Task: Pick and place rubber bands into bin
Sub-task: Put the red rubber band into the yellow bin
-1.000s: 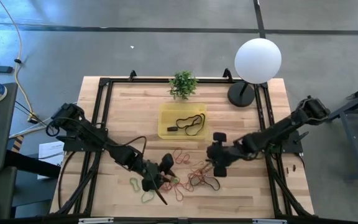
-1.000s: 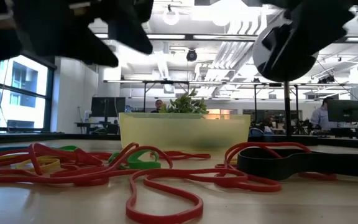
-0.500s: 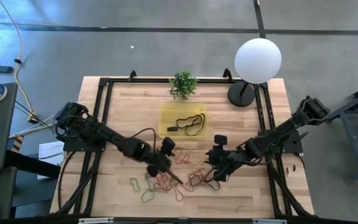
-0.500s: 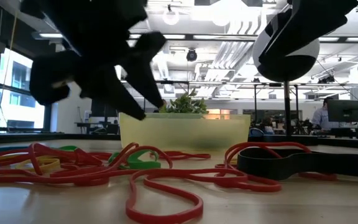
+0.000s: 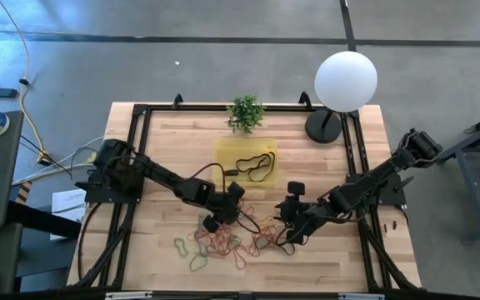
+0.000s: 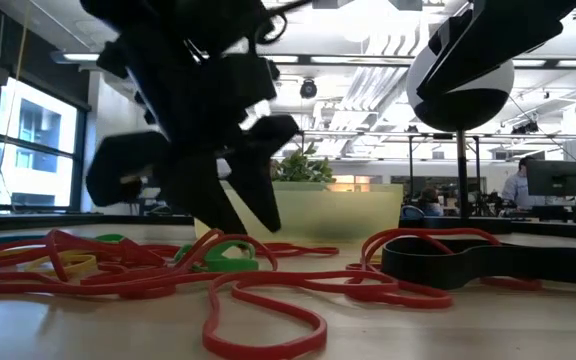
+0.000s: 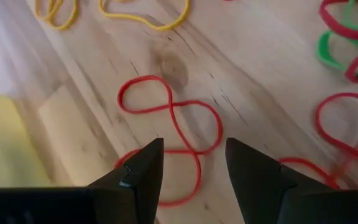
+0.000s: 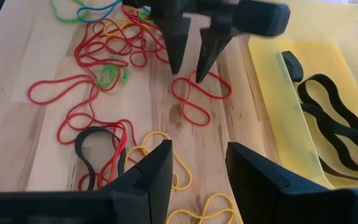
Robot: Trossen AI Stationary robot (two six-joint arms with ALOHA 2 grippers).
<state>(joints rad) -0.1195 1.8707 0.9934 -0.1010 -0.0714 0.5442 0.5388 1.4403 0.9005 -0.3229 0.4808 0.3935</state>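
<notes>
Many rubber bands (image 5: 227, 243), red, green, yellow and blue, lie loose on the wooden table near its front edge. The yellow bin (image 5: 221, 171) stands behind them with black bands (image 8: 328, 112) inside. My left gripper (image 8: 189, 73) hangs open, pointing down, just above a twisted red band (image 7: 166, 121) beside the bin. Whether its fingertips reach that band I cannot tell. My right gripper (image 8: 197, 152) is open above yellow bands (image 8: 160, 140) and a black band (image 8: 92, 142), high over the right part of the pile.
A small potted plant (image 5: 245, 112) stands behind the bin, and a white globe lamp (image 5: 346, 81) sits at the far right corner. Black frame rails (image 5: 136, 150) run along the table's left and right sides. Bare wood lies left of the pile.
My left gripper has swung from the pile near the table's front edge toward the far side, next to the bin. It has also come down and rolled, and now hangs low over the twisted red band. The bands lie as before.
</notes>
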